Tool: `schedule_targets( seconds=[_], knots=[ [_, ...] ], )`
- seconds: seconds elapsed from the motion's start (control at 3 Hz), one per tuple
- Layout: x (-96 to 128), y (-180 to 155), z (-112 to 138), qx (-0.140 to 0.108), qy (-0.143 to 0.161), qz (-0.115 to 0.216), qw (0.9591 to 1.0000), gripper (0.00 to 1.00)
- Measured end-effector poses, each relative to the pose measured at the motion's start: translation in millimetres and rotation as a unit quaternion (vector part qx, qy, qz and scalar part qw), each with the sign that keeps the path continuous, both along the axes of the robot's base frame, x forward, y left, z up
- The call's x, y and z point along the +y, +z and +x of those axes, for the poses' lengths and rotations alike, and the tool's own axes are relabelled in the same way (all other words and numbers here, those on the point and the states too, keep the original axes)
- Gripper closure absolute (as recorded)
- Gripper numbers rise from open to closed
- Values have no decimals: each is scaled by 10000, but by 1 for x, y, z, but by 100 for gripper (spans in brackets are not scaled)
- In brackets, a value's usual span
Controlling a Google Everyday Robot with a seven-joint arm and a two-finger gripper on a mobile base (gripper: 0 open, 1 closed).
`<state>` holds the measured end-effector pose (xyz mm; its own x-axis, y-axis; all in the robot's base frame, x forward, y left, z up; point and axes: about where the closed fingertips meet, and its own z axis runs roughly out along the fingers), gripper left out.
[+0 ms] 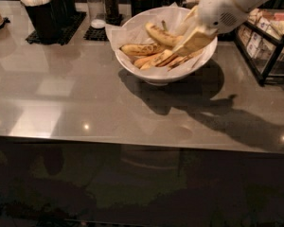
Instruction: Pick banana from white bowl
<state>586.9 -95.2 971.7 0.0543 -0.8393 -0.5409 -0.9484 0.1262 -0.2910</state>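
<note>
The white bowl (154,75) stands at the back middle of the grey counter, lined with crinkled white paper (125,31). Several speckled yellow bananas lie in it. One banana (160,34) is tilted up above the others, its right end at my gripper (187,45). The gripper reaches into the bowl's right side from the upper right, and its cream fingers (197,38) are closed on that banana's end. Another banana (141,48) lies lower at the left of the bowl.
A black holder with white stirrers (42,11) and shakers on a black mat (103,6) stand at the back left. A black wire rack of packets (270,41) stands right of the bowl. The counter's front edge (132,141) runs across the middle.
</note>
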Motion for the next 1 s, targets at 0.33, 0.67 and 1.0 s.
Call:
schedule_targets(
  seconds=[0.33, 0.67, 1.0],
  knots=[
    [-39, 42, -40, -254, -295, 57, 9992, 100],
    [-83, 45, -73, -72, -644, 452, 9969, 100],
    [-91, 49, -80, -63, -729, 574, 9957, 100]
  ],
)
